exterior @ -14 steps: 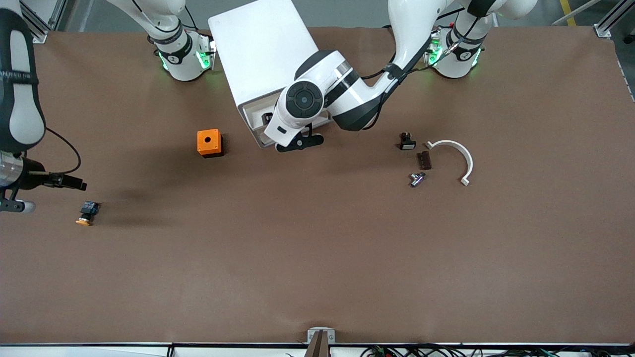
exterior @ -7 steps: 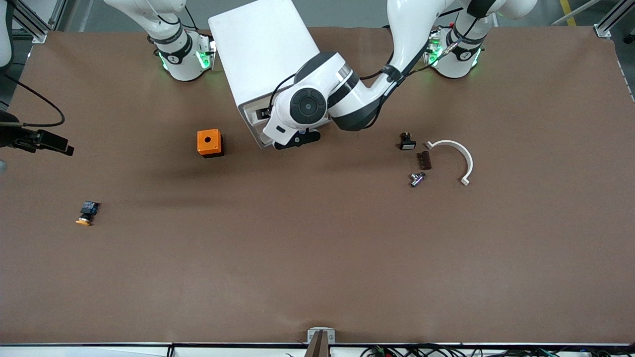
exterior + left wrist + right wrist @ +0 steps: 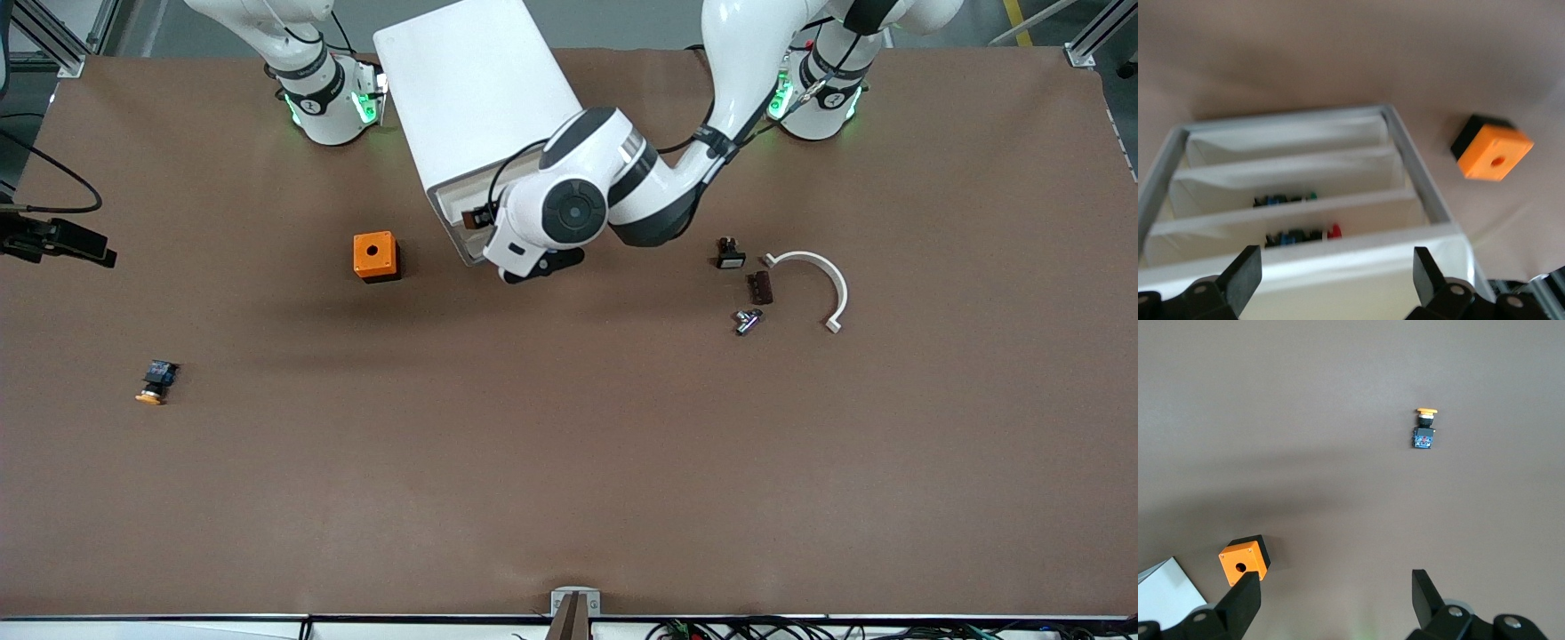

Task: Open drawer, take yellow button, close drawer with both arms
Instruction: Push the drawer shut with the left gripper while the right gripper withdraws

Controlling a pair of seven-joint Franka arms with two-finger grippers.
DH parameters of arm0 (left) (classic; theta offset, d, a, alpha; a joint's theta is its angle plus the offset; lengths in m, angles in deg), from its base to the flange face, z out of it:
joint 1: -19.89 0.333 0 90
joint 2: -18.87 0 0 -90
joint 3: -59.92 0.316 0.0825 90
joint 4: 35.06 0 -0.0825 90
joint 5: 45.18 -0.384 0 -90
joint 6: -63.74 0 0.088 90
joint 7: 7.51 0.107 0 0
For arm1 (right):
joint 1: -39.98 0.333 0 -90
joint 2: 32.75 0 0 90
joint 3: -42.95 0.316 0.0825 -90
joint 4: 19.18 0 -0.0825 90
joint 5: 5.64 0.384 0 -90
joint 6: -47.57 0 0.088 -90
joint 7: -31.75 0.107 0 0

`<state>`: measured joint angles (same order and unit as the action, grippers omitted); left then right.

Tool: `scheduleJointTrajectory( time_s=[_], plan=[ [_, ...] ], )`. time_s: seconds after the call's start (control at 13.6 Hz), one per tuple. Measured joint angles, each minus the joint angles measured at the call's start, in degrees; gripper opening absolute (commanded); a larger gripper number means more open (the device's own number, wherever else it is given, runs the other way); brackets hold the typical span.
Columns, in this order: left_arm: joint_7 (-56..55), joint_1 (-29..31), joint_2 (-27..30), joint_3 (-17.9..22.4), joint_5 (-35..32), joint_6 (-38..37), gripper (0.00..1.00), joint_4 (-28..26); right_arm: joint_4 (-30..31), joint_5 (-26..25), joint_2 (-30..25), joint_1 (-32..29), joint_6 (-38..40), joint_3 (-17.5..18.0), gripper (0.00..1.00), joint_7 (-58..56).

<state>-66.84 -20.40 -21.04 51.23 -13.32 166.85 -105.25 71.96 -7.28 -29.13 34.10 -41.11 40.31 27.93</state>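
button lies out on the desk, cabinet front mostly hidden by the left arm

in the front view the left arm [image 3: 613, 191] covers most of the front of the white cabinet [image 3: 471, 98], so the drawer [image 3: 1305, 273] cannot be judged there. the left pincer [image 3: 1338, 273] itself is hidden under the wrist in that view. in the left wrist view its two fingers [image 3: 1245, 270] stand wide apart with nothing between them, over the top edge of the cabinet front. this picture is blurred. it shows shallow white compartments one after another. two of them hold small dark parts with blue, green and red spots; what these parts are i cannot tell. the others look without content, but the nearest one is cut off by the picture edge.

the right pincer [image 3: 1338, 597] is almost out of the front view; only a dark piece shows at the edge at the right arm's end of the desk [image 3: 569, 462]. in the right wrist view its fingers are wide and hold nothing, high over the desk.

the button [image 3: 156, 380] lies on its side on the bare desk, at the right arm's end, nearer to the front camera than the orange cube [image 3: 375, 256] and well apart from it. the orange cube stands just beside the cabinet.

toward the left arm's end lie a small black part [image 3: 730, 254], a dark brown piece [image 3: 759, 287], a little metal piece [image 3: 747, 320] and a white curved strip [image 3: 818, 284], close together.
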Motion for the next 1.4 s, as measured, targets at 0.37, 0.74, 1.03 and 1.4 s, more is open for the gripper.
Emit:
scheduleJointTrajectory(
  time_s=[0.37, 0.74, 1.03, 1.4],
  plan=[
    [0.0, -0.3, 0.1, 1.5, -4.4, -0.1, 1.0, -0.3, -5.5, -0.7, 1.1, 3.0, 2.6, 0.0, 1.0, 6.3],
    [-0.1, -5.0, -0.8, 1.6, -4.6, 0.1, 1.0, -0.5, -17.7, -0.7, 1.1, 3.7, 17.2, 0.0, 1.0, 6.7],
    [-0.1, -5.3, -0.8, 1.6, -4.6, 0.1, 1.0, -0.6, -19.5, 0.4, 1.2, 3.9, 19.2, 0.0, 1.0, 6.1],
    [-0.1, -6.0, -0.8, 1.6, -3.3, 0.1, 1.0, -0.7, -19.2, 0.7, 1.7, 6.2, 21.3, 0.1, 1.0, 5.2]
  ],
)
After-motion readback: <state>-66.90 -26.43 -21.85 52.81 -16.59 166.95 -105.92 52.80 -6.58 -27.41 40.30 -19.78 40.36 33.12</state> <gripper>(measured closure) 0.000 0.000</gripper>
